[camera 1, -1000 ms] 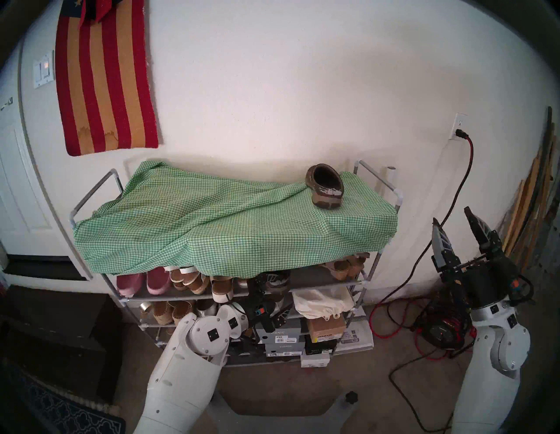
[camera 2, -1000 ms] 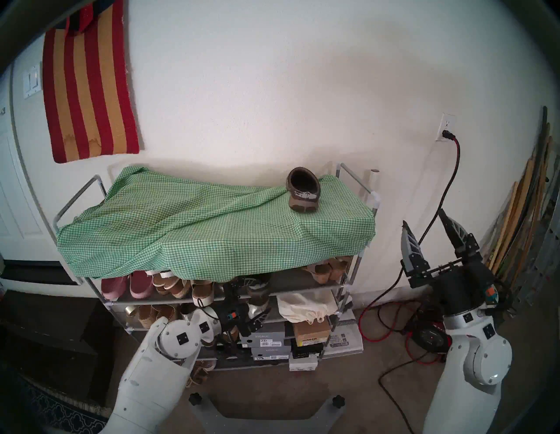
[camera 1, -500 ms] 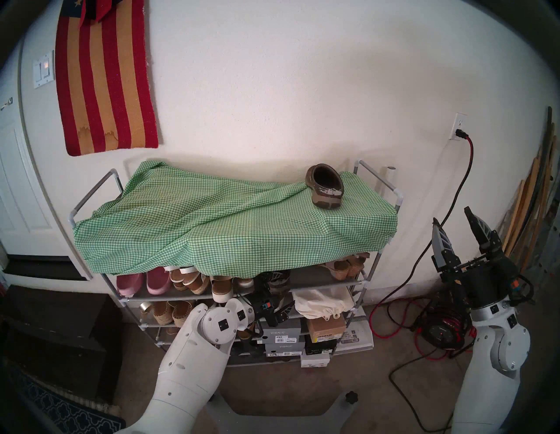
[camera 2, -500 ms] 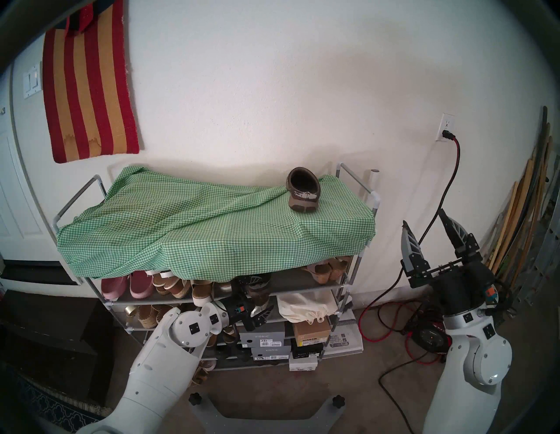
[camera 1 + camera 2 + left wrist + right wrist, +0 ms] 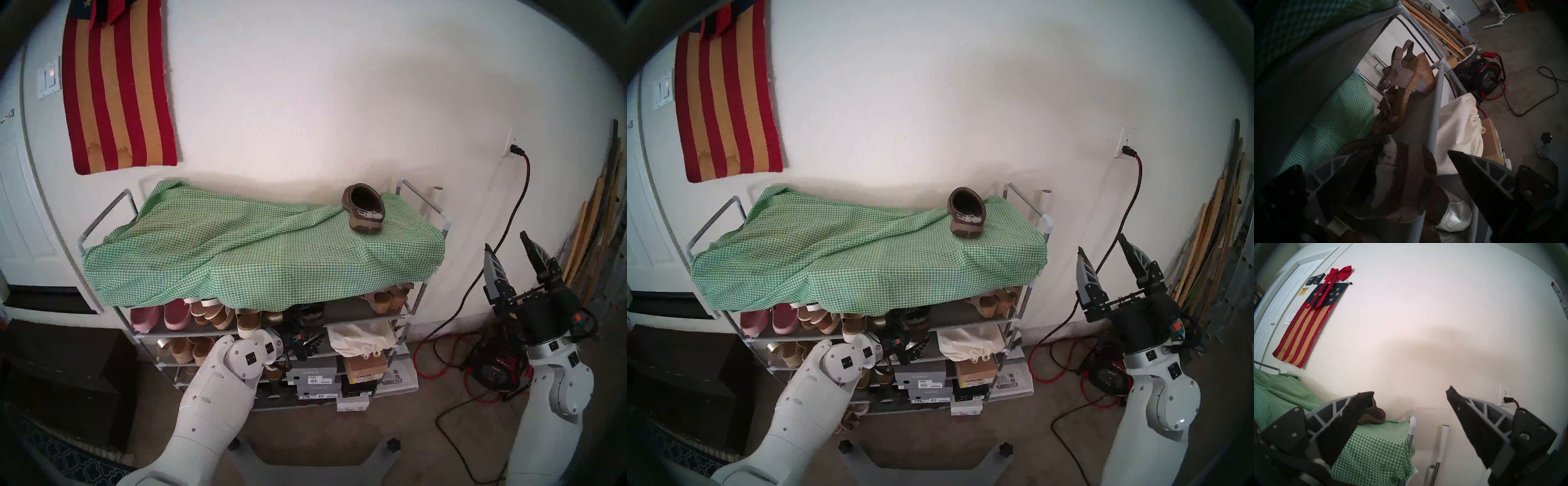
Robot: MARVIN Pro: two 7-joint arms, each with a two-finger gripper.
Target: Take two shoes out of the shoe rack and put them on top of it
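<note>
One dark brown clog [image 5: 364, 212] stands on the green-white gingham cloth [image 5: 237, 258] on top of the grey tube shoe rack [image 5: 412, 190], near its right end; it also shows in the head right view [image 5: 966, 217] and the right wrist view [image 5: 1376, 414]. The second clog [image 5: 1400, 183] sits on the shelf under the cloth [image 5: 311, 314]. My left gripper [image 5: 1410, 151] is open with the clog's heel between its fingers; the right finger stands apart from it. My right gripper [image 5: 505, 241] is open and empty, held up to the right of the rack.
Pink slip-ons [image 5: 159, 317], cork sandals [image 5: 1407, 81] and silver flats [image 5: 1454, 215] share the shelves. A white cloth bag [image 5: 359, 339] and shoe boxes [image 5: 315, 376] sit lower. A cable reel with red cords [image 5: 495, 370] lies on the floor at right, with boards [image 5: 590, 244] leaning beyond.
My left arm has moved down and forward, pushing its gripper further into the shelf around the second clog. The right arm and the clog on top have not moved.
</note>
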